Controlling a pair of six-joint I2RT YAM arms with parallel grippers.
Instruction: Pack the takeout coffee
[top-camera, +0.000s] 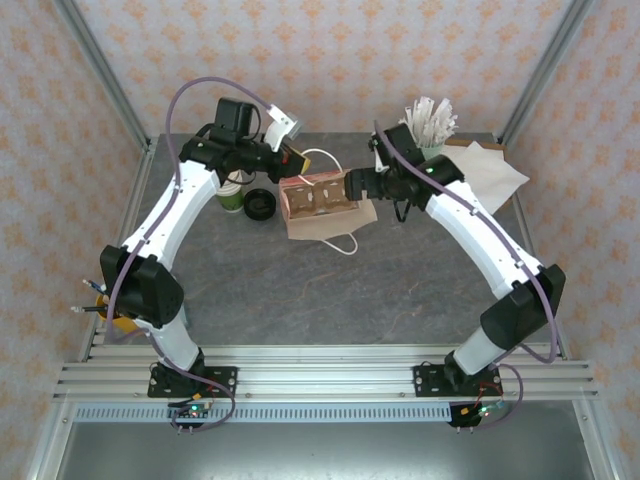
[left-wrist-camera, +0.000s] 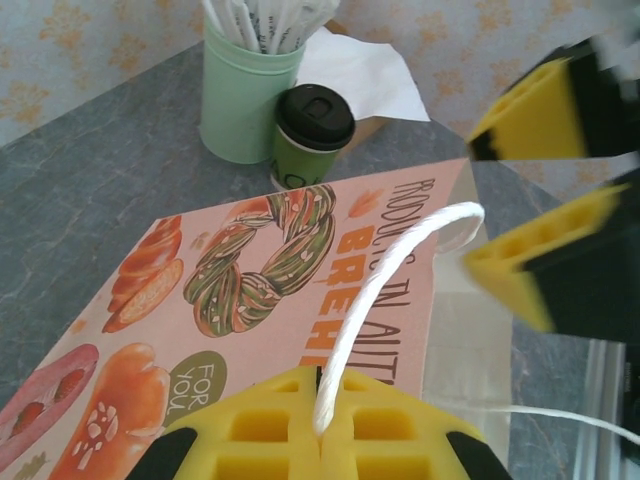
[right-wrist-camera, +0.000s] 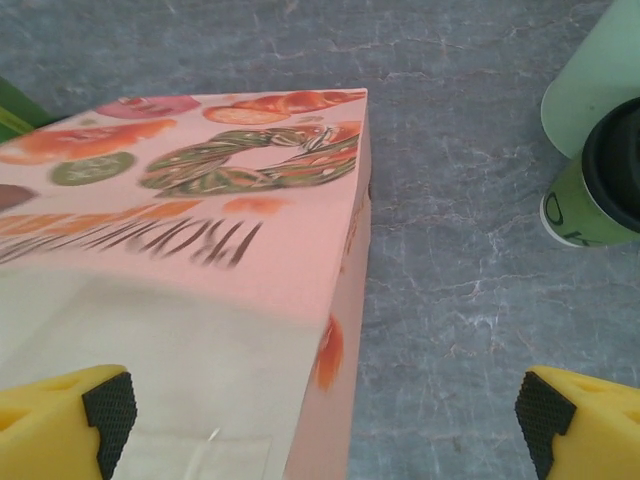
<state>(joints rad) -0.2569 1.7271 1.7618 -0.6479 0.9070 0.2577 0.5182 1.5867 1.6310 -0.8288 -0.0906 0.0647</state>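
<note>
The takeout coffee (left-wrist-camera: 312, 135) stands upright near the far right corner of the table (top-camera: 300, 300), with its black lid on. It is just beside a mint-green holder (left-wrist-camera: 245, 100); I cannot tell if the two touch. The holder is full of wrapped straws (left-wrist-camera: 265, 20), too many to count. Behind both lies one white paper sheet (left-wrist-camera: 365, 80), against the far right corner.

One pink paper bag (top-camera: 320, 195), printed with breads and a donut, is in the middle of the table toward the far edge. It lies between the left gripper (left-wrist-camera: 320, 420) and the coffee. The bag has two white cord loops. The left gripper's fingers are pressed together on one cord handle (left-wrist-camera: 390, 270).

The right gripper (right-wrist-camera: 325, 410) has its fingers wide apart, with one over the bag and one over bare table. Bare table lies between it and the coffee.

Near the left edge stand one green and cream cup (top-camera: 232, 195) and one round black thing (top-camera: 260, 205), which I cannot identify.
</note>
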